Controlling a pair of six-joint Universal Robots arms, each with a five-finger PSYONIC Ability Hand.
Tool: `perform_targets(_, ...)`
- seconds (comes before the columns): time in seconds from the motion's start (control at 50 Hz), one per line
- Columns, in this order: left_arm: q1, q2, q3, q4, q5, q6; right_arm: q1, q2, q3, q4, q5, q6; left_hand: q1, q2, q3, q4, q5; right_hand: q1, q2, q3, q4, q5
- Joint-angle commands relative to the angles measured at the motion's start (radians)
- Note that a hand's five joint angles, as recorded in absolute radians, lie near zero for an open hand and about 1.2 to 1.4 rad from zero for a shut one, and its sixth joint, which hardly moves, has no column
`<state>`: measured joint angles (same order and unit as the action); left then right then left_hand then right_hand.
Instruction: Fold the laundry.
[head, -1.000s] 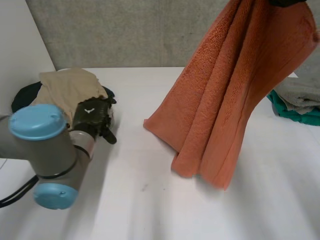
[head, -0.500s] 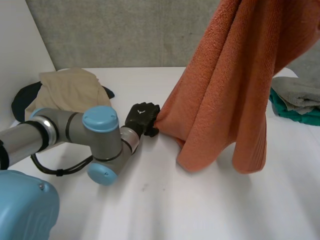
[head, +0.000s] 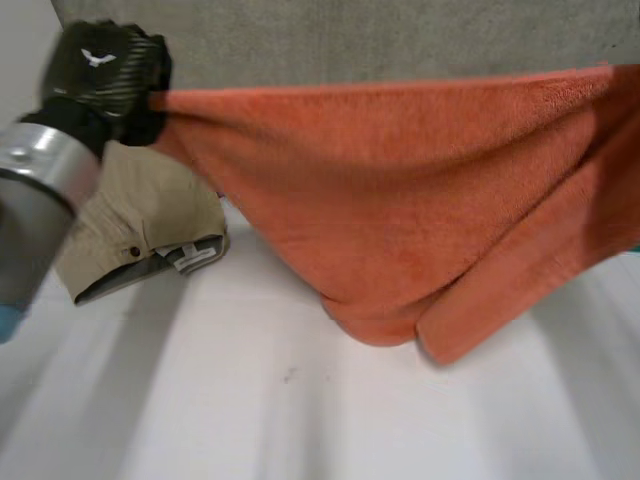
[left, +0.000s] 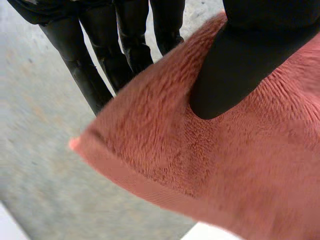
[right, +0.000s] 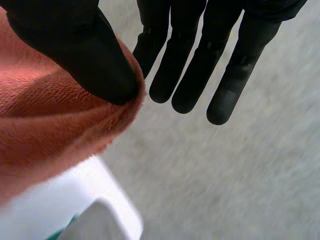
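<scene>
An orange towel (head: 400, 190) hangs stretched above the white table (head: 300, 420), its top edge nearly level and its middle sagging to just over the tabletop. My left hand (head: 100, 70) is raised at the far left, shut on the towel's left corner. In the left wrist view, its thumb (left: 250, 50) presses the towel (left: 225, 165) against the fingers (left: 100, 55) behind it. My right hand (right: 70, 35) pinches the opposite corner of the towel (right: 45, 130) under its thumb, with its fingers (right: 200, 55) straight beside it.
A beige garment (head: 140, 225) lies on the table at the left, below my left hand. A grey wall (head: 350, 40) stands behind the table. A sliver of teal cloth (right: 65, 232) lies below my right hand.
My left hand reached the towel's low corner near the table, closed on it and lifted it up and to the left. The towel, which hung bunched from the right hand, is now spread between both hands.
</scene>
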<state>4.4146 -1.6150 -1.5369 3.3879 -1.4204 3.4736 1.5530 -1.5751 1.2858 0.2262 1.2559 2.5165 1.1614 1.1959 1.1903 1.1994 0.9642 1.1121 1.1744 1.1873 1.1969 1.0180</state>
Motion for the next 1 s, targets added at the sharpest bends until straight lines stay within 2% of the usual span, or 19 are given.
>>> perform_targets(0.02, 0.042, 0.009, -0.066, -0.1, 0.07, 0.108, -0.01, 0.089, 0.038, 0.035, -0.004, -0.065, 0.235, 0.2, 0.206, 0.197, 0.258, 0.284, 0.222, 0.209, 0.199, 0.204)
perform_targets(0.18, 0.028, -0.296, 0.075, -0.137, 0.054, 0.219, -0.005, 0.308, 0.014, 0.028, 0.008, -0.076, 0.235, 0.2, 0.206, 0.197, 0.258, 0.284, 0.222, 0.209, 0.199, 0.204)
perform_targets(0.26, -0.004, -0.478, 0.324, -0.136, -0.024, 0.254, 0.033, 0.42, -0.094, -0.022, 0.037, -0.074, 0.235, 0.2, 0.206, 0.197, 0.258, 0.284, 0.222, 0.209, 0.199, 0.204)
perform_targets(0.32, -0.04, -0.594, 0.561, -0.118, -0.084, 0.262, 0.079, 0.51, -0.229, -0.138, 0.115, -0.073, 0.235, 0.2, 0.206, 0.197, 0.258, 0.284, 0.222, 0.209, 0.199, 0.204)
perform_targets(0.34, -0.044, -0.615, 0.614, -0.101, -0.091, 0.26, 0.099, 0.533, -0.3, -0.237, 0.163, -0.07, 0.235, 0.2, 0.206, 0.197, 0.258, 0.284, 0.222, 0.209, 0.199, 0.204)
perform_targets(0.36, -0.046, -0.653, 0.723, -0.037, -0.091, 0.256, 0.104, 0.541, -0.325, -0.287, 0.18, -0.068, 0.235, 0.2, 0.206, 0.197, 0.258, 0.284, 0.222, 0.209, 0.199, 0.204)
perform_targets(0.4, -0.046, -0.675, 0.802, 0.052, -0.094, 0.246, 0.113, 0.553, -0.37, -0.411, 0.206, -0.064, 0.235, 0.2, 0.206, 0.197, 0.258, 0.284, 0.222, 0.209, 0.199, 0.204)
perform_targets(0.42, -0.046, -0.68, 0.831, 0.117, -0.097, 0.248, 0.117, 0.561, -0.402, -0.552, 0.224, -0.064, 0.235, 0.2, 0.206, 0.197, 0.258, 0.284, 0.222, 0.209, 0.199, 0.204)
perform_targets(0.44, -0.052, -0.678, 0.849, 0.225, -0.101, 0.246, 0.117, 0.563, -0.408, -0.605, 0.227, -0.064, 0.235, 0.2, 0.206, 0.197, 0.258, 0.284, 0.222, 0.209, 0.199, 0.204)
perform_targets(0.5, -0.063, -0.672, 0.848, 0.431, -0.101, 0.242, 0.137, 0.558, -0.413, -0.805, 0.231, -0.054, 0.235, 0.2, 0.206, 0.197, 0.258, 0.284, 0.222, 0.209, 0.199, 0.204)
perform_targets(0.54, -0.066, -0.663, 0.844, 0.494, -0.104, 0.239, 0.154, 0.553, -0.415, -0.858, 0.229, -0.041, 0.235, 0.2, 0.206, 0.197, 0.258, 0.284, 0.222, 0.209, 0.199, 0.204)
perform_targets(0.64, -0.072, -0.632, 0.772, 0.458, -0.106, 0.237, 0.188, 0.514, -0.375, -0.861, 0.224, 0.005, 0.235, 0.2, 0.206, 0.197, 0.258, 0.284, 0.222, 0.209, 0.199, 0.204)
perform_targets(0.74, -0.064, -0.559, 0.562, 0.433, -0.104, 0.236, 0.18, 0.46, -0.244, -0.86, 0.205, 0.042, 0.235, 0.2, 0.206, 0.197, 0.258, 0.284, 0.222, 0.209, 0.199, 0.204)
perform_targets(0.86, -0.064, -0.485, 0.266, 0.432, -0.095, 0.239, 0.179, 0.448, -0.056, -0.806, 0.143, 0.048, 0.235, 0.2, 0.206, 0.197, 0.258, 0.284, 0.222, 0.209, 0.199, 0.204)
perform_targets(1.0, -0.07, -0.404, -0.057, 0.421, -0.094, 0.252, 0.147, 0.457, 0.168, -0.654, 0.031, 0.03, 0.235, 0.2, 0.206, 0.197, 0.258, 0.284, 0.222, 0.209, 0.199, 0.204)
